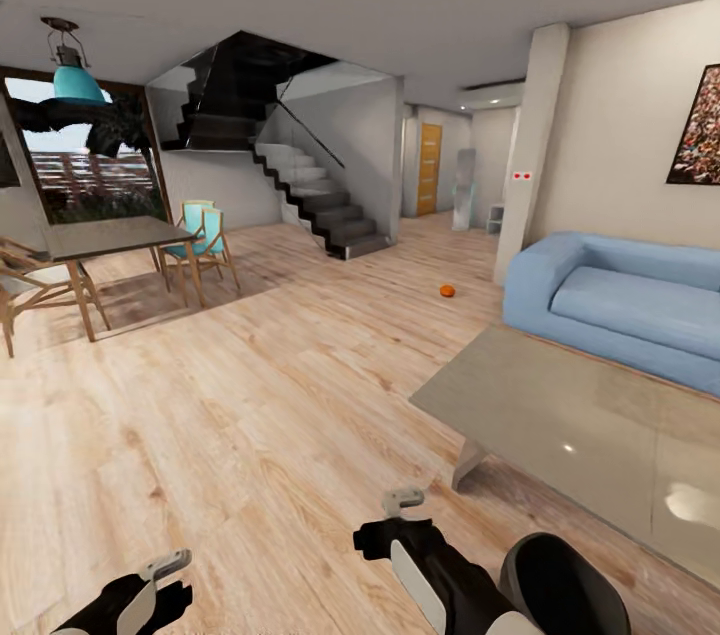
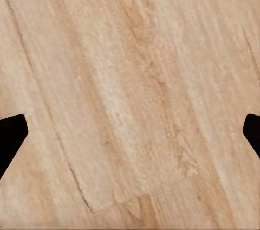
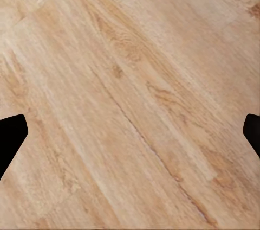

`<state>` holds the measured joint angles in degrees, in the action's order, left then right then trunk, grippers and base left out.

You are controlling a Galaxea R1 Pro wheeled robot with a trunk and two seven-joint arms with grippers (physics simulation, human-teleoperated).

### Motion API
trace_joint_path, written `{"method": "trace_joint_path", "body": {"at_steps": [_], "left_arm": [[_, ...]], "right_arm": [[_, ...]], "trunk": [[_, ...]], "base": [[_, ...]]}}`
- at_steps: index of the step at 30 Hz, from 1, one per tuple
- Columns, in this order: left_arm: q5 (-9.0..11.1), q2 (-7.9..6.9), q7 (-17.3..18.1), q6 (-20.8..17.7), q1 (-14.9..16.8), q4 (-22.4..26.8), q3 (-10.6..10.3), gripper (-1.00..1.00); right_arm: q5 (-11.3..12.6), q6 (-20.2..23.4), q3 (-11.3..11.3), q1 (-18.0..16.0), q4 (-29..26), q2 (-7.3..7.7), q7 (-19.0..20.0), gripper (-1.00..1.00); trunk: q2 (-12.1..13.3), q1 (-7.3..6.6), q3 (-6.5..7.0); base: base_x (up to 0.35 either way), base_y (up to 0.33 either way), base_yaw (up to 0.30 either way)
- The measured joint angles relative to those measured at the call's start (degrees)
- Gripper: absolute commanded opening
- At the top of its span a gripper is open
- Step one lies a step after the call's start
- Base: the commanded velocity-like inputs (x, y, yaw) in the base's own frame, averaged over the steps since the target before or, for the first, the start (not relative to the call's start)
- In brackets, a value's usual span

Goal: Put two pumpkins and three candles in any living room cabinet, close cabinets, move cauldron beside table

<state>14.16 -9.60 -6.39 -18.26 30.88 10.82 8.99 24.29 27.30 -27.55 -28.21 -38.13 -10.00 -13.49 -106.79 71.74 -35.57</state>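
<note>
At the lower edge of the head view, the left gripper (image 1: 160,570) and the right gripper (image 1: 400,505) hang low over the wooden floor (image 1: 250,395). In each wrist view the dark fingertips (image 2: 11,138) (image 3: 11,138) sit at opposite sides of the frame with bare planks between them, so both pairs of jaws stand spread wide and hold nothing.

Outward from there, a grey low table (image 1: 590,445) fills the lower right of the head view, with a blue sofa (image 1: 620,295) behind it. One pumpkin (image 1: 447,291) lies alone on the floor at centre frame, well apart from both grippers, between the sofa's end and the staircase (image 1: 320,205). A dining table (image 1: 110,240) with chairs stands at the left.

The likely trouble is in the approach: the low table's near corner juts toward the straight path, and the right arm could clip it if the base cuts close. The pumpkin is round and may roll if nudged before the jaws close.

The head view gives the room layout and the pumpkin's spot; the wrist views give what it cannot, the clear gap between the fingertips.
</note>
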Motion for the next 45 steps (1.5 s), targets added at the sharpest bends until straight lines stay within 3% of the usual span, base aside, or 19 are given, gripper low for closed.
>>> {"method": "trace_joint_path", "body": {"at_steps": [5, 10, 15, 45], "left_arm": [[0.0, 0.3, 0.1, 1.5, -0.1, -0.5, -0.1, 1.0], [0.2, 1.25, -0.1, 5.1, -0.1, -2.6, -0.2, 1.0], [0.1, 1.48, -0.1, 6.1, -0.2, -3.4, -0.1, 1.0], [-0.1, 2.38, -0.1, 6.3, -0.4, -4.5, -0.1, 1.0]], "right_arm": [[-0.2, -7.2, -0.2, 0.0, 6.4, 0.0, 0.0, 1.0], [-0.2, -10.9, -0.2, 0.0, 9.2, 0.0, -0.1, 1.0], [-0.2, -13.1, -0.2, 0.0, 11.1, 0.0, -0.1, 1.0], [-0.2, -13.5, -0.4, 0.0, 12.5, 0.0, -0.1, 1.0]], "trunk": [[2.0, -1.1, 0.57], [4.0, -2.2, 1.14], [6.0, -3.3, 1.71], [18.0, -9.89, 5.13]], "base": [[0.0, 0.0, 0.219], [0.0, 0.0, 0.218], [0.0, 0.0, 0.218], [0.0, 0.0, 0.218]]}}
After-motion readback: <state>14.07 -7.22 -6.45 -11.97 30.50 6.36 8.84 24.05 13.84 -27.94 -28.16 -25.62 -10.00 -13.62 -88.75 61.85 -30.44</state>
